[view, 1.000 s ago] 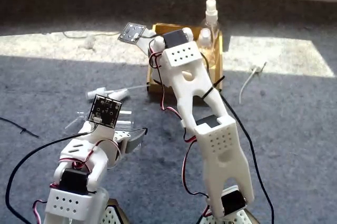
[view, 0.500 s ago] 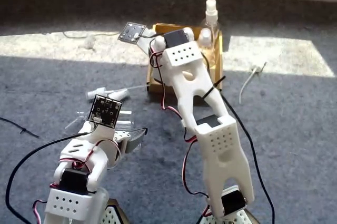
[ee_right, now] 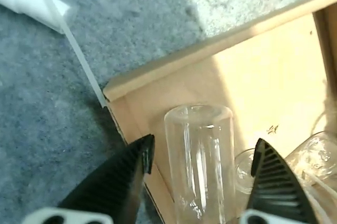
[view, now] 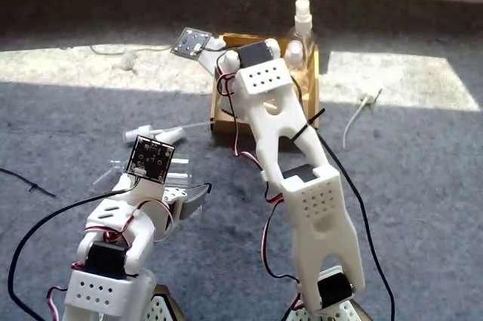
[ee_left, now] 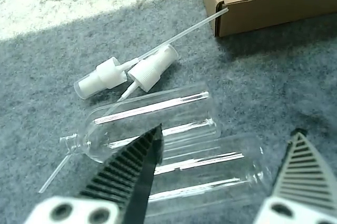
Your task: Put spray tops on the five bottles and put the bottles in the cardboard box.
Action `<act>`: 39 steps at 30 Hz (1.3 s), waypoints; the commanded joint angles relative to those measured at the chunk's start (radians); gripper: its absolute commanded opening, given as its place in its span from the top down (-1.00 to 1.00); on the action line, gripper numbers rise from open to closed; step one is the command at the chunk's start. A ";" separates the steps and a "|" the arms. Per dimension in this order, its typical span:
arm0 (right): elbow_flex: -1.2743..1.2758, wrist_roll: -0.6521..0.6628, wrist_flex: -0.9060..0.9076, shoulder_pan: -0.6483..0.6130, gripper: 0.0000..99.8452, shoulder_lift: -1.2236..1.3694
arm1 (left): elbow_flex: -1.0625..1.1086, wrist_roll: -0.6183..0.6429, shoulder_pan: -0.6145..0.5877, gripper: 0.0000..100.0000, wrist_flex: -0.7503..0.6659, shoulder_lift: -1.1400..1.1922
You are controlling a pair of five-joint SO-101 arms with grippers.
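Your left gripper [ee_left: 226,132] is hanging low over the grey carpet [ee_left: 295,76], toward its near-left part, with its jaws standing wide apart and gripping nothing. Below it two topless bottles are lying side by side on the carpet. The farther bottle [ee_left: 152,116] is lying just past the fingertips, and the nearer bottle [ee_left: 210,168] is showing between the open jaws. Just beyond them two loose spray tops [ee_left: 152,68] are lying against each other. One thin dip tube [ee_left: 184,31] is running up to the near-left corner of the cardboard box [ee_left: 263,5].

Further right, your right arm [view: 294,155] is stretching out to the box, which is sitting toward the carpet's far edge. Your right gripper [ee_right: 204,142] is hovering over the box's left wall. Its jaws are standing wide on either side of a clear bottle [ee_right: 200,150] that is lying inside the box, leaving a gap on each side. A second bottle [ee_right: 321,155] is standing just beside it. At the box's far-right corner a capped bottle [view: 302,23] is standing upright, wearing its spray top.
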 commanded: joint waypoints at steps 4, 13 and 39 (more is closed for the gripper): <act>-0.051 0.006 -0.018 0.015 0.48 0.002 | -0.005 -0.006 -0.008 0.33 -0.012 -0.016; -0.061 0.005 -0.012 0.015 0.48 0.102 | -0.005 -0.006 -0.008 0.33 -0.012 -0.016; -0.094 0.003 -0.054 0.031 0.62 0.102 | -0.005 -0.006 -0.008 0.33 -0.012 -0.016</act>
